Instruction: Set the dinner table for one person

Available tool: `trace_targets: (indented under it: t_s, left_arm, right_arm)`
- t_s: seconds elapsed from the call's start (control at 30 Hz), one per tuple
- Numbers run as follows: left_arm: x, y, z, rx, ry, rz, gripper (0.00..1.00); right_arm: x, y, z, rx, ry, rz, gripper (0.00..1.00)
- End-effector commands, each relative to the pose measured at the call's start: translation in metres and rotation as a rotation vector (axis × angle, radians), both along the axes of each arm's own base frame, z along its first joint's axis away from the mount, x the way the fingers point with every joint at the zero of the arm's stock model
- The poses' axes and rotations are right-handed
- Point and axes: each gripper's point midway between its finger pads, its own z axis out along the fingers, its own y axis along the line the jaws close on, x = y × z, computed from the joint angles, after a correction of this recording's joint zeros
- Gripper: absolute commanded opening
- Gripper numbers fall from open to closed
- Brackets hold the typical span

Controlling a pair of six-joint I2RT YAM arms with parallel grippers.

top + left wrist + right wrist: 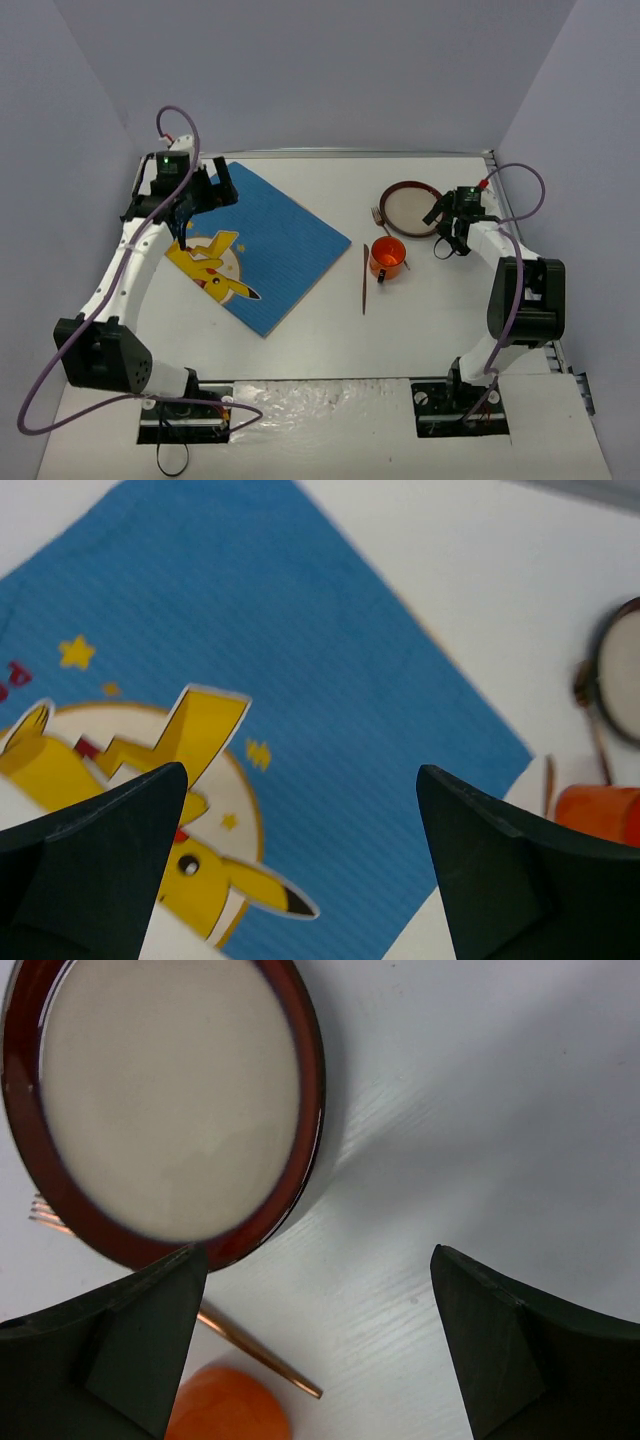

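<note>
- Spreading under everything, the dinner table was a plain white top with a thin metal rim, filling the scene from the near edge to the far wall.
- The blue placemat with a yellow cartoon figure lay on the table's left half, turned cornerwise, with one corner pointing right toward the dishes.
- The plate, cream inside a dark red-brown rim, sat flat at the far right, well apart from the placemat.
- The right claw hung just right of the plate, jaws spread wide and holding nothing. The plate's rim lay ahead and to its left, so I judged this arm by far the nearer for a grab.
- The left claw hovered above the placemat's far left part, gaping fully and empty.
- The orange cup stood just near of the plate.
- The thin brown stick lay left of the cup, its length running near to far.
- The fork lay at the plate's left rim, touching it or tucked under; I could not tell which.
</note>
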Motion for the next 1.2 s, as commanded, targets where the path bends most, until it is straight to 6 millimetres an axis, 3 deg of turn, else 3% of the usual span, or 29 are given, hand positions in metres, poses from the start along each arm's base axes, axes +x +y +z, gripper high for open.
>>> trace_targets:
  t_s: [0.0, 0.07, 0.2, 0.53, 0.97, 1.07, 1.17]
  left_arm:
    - [-0.048, 0.035, -0.038, 0.18, 0.107, 0.054, 0.97]
    - [-0.062, 0.051, -0.043, 0.236, 0.082, 0.105, 0.97]
    - [-0.071, 0.058, -0.043, 0.258, 0.054, 0.129, 0.97]
    - [-0.075, 0.067, -0.049, 0.298, 0.074, 0.155, 0.97]
    - [-0.074, 0.068, -0.049, 0.301, 0.078, 0.157, 0.97]
    - [-0.074, 0.068, -0.049, 0.299, 0.077, 0.157, 0.97]
    - [-0.074, 0.068, -0.049, 0.3, 0.077, 0.158, 0.97]
  right_arm:
    - [0.037, -0.015, 0.021, -0.012, -0.095, -0.079, 0.89]
    - [0.045, -0.018, 0.017, -0.007, -0.104, -0.091, 0.89]
    - [0.056, -0.017, -0.002, 0.018, -0.083, -0.093, 0.87]
    - [0.078, -0.017, -0.024, 0.05, -0.086, -0.124, 0.72]
    - [0.062, -0.016, -0.053, 0.059, 0.017, -0.134, 0.49]
    - [0.059, -0.017, -0.059, 0.058, 0.035, -0.143, 0.4]
    - [0.058, -0.019, -0.065, 0.078, 0.047, -0.146, 0.24]
